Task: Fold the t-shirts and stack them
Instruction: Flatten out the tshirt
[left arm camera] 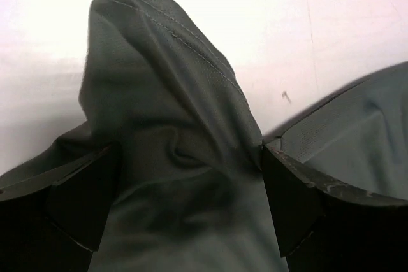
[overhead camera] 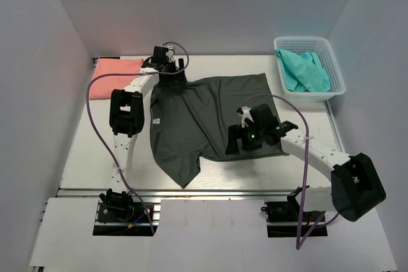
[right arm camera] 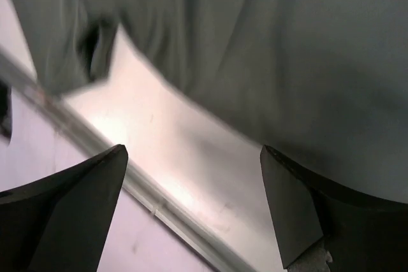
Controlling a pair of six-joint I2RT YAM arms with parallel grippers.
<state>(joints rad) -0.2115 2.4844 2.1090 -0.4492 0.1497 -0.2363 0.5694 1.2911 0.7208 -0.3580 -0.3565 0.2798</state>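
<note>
The right gripper (right arm camera: 192,155) has its two dark fingers (right arm camera: 76,202) spread wide, with only the pale table (right arm camera: 159,125) between them. The dark grey t-shirt (right arm camera: 287,49) fills the far side and the right, its edge running just beyond the right finger. At far left the blurred cloth shows a dark fold (right arm camera: 94,44), perhaps a sleeve. A metal table edge (right arm camera: 153,207) crosses diagonally at near left.

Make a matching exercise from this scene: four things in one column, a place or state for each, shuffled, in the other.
1 grey shirt
2 pink shirt
3 teal shirts
4 right gripper

A in the basket
B open, at a shirt's near edge
C far-left corner of the table
D spread out mid-table

Pairs: 1-D, 2-C, 3-A, 4-B
</note>
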